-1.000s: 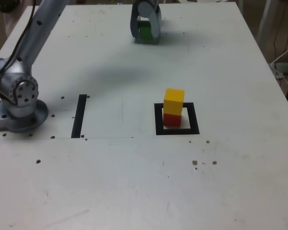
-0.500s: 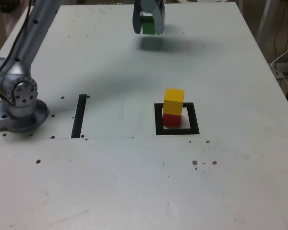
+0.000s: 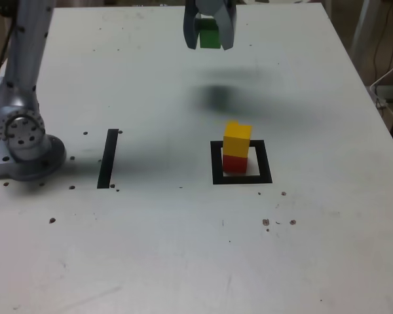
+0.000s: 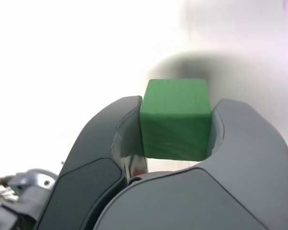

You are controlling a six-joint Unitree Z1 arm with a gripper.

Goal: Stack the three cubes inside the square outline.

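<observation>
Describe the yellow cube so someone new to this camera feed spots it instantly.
On the white table, in the exterior view, find the square black outline right of the straight black strip. Inside stands a two-cube stack; the yellow cube is on top, the red beneath.
</observation>
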